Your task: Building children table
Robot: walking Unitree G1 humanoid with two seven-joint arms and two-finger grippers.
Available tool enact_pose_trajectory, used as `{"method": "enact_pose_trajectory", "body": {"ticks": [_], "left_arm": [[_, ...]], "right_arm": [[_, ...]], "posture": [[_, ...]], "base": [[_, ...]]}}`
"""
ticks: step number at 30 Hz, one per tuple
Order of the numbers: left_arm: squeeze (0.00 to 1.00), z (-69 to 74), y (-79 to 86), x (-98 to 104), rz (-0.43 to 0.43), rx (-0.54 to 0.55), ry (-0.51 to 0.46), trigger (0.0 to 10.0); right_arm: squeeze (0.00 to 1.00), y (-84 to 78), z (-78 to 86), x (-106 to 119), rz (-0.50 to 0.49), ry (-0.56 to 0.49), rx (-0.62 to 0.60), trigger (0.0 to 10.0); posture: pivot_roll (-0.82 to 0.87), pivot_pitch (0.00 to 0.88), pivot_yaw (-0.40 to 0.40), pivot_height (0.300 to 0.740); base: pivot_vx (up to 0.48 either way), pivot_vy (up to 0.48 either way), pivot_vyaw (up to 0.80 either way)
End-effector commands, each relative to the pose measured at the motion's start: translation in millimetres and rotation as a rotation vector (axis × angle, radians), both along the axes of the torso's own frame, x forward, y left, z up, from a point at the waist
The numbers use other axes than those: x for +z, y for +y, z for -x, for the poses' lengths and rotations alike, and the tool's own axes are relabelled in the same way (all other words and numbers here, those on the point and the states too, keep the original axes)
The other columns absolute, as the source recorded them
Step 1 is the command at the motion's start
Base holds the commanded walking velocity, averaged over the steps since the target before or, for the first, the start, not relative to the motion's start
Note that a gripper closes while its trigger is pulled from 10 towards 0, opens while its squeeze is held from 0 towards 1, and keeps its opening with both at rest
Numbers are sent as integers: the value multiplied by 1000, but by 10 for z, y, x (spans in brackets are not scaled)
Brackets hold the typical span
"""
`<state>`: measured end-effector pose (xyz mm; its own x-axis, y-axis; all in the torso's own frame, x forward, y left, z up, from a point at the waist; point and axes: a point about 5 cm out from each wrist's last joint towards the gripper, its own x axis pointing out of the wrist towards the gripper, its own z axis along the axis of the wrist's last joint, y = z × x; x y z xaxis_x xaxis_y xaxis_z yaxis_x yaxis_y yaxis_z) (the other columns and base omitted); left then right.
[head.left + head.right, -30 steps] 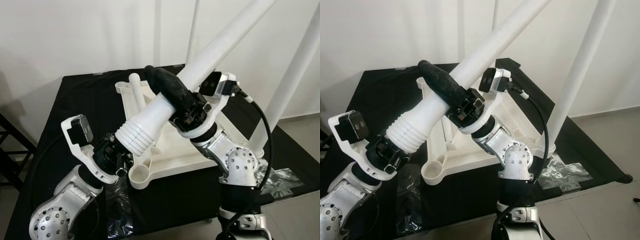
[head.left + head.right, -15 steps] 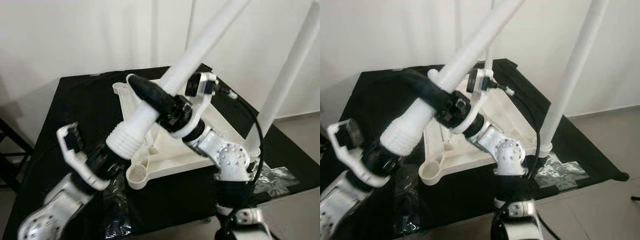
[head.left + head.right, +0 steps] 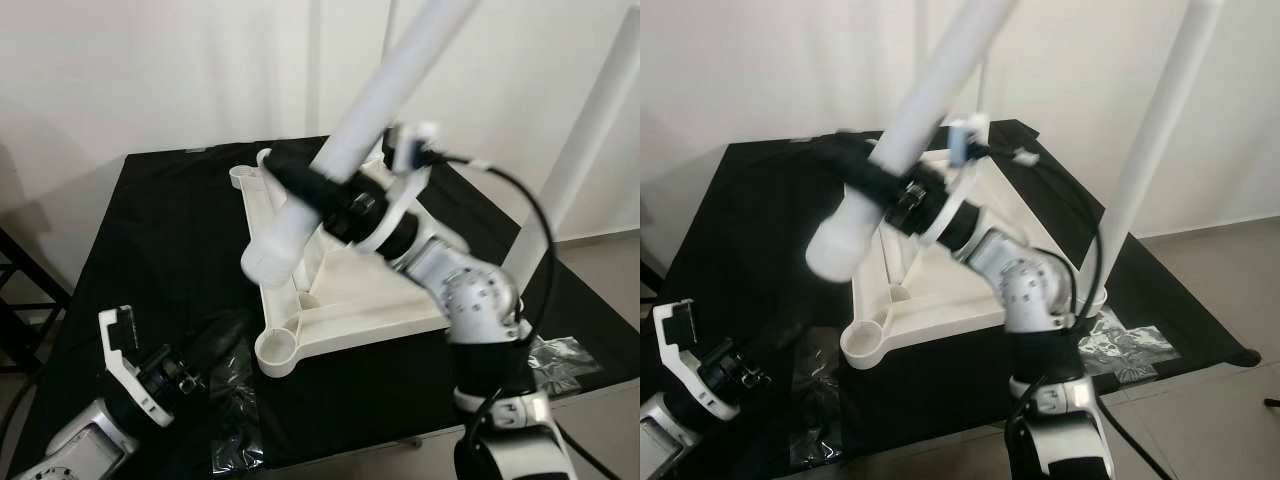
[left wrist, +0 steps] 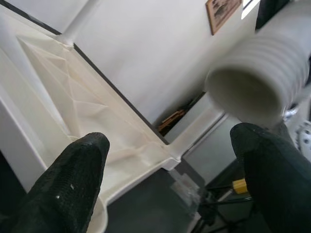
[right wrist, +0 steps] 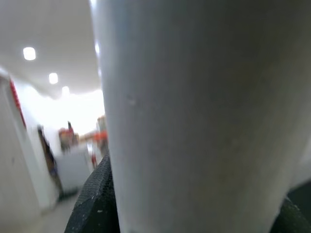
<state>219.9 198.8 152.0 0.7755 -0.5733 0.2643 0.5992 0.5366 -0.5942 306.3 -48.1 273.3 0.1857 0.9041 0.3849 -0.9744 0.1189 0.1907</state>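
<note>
The white children's table top (image 3: 350, 290) lies upside down on a black table (image 3: 170, 230). One white leg (image 3: 575, 150) stands fixed in its right corner. My right gripper (image 3: 320, 190) is shut on a second white leg (image 3: 385, 90), held tilted in the air. Its ribbed end (image 4: 257, 82) hangs above the left side of the top. An empty round socket (image 3: 278, 348) sits at the near left corner. My left gripper (image 4: 170, 165) is low at the front left, open and apart from the leg. A black finger (image 5: 97, 199) presses against the leg in the right wrist view.
Crumpled clear plastic lies on the black table at the front left (image 3: 235, 420) and front right (image 3: 565, 355). A white wall stands close behind. A black frame (image 3: 20, 290) stands on the floor beside the table's left edge.
My left gripper has let go of the leg's ribbed end and dropped to the front left. The right gripper has lowered the leg a little and turned it more upright, and it hangs free.
</note>
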Motion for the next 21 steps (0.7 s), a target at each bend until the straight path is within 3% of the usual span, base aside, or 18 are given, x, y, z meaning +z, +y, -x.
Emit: {"method": "enact_pose_trajectory", "body": {"ticks": [1, 2, 3, 5, 6, 7, 10, 16, 21], "left_arm": [[1000, -50, 107, -64, -67, 87, 35, 10000], [1000, -89, 144, -80, -97, 132, 43, 10000], [1000, -140, 177, -96, -120, 185, 54, 10000], [1000, -169, 194, -105, -129, 214, 61, 10000], [592, -207, 196, -91, -150, 249, 57, 10000], [0, -253, 194, -70, -194, 293, 43, 10000], [0, -340, 150, -4, -316, 375, -9, 10000], [0, -418, 71, 98, -446, 487, -53, 10000], [0, -456, 58, 207, -545, 617, -81, 10000]], "right_arm": [[0, -4, -26, -7, 39, -36, -24, 0], [0, -9, -45, -29, 66, -43, -39, 0], [0, -15, -67, -63, 95, -47, -52, 2353], [0, -20, -80, -84, 112, -50, -59, 2353], [0, -30, -85, -123, 144, -67, -54, 10000], [0, -45, -93, -190, 197, -100, -49, 10000], [0, -77, -125, -341, 299, -161, -45, 10000], [0, -49, -142, -419, 385, -232, -42, 10000], [0, 24, -18, -454, 400, -269, 127, 10000]], "posture": [[27, 0, -17, 740], [26, 0, -16, 740], [26, 0, -16, 740], [26, 0, -16, 740], [26, 0, -17, 740], [24, 0, -16, 740], [21, 0, -15, 740], [22, 2, -19, 740], [31, 62, -25, 740]], "base": [[0, 0, 0], [0, 0, 0], [0, 0, 0], [0, 0, 0], [0, 0, 0], [0, 0, 0], [0, 0, 0], [0, 0, 0], [0, 0, 800]]}}
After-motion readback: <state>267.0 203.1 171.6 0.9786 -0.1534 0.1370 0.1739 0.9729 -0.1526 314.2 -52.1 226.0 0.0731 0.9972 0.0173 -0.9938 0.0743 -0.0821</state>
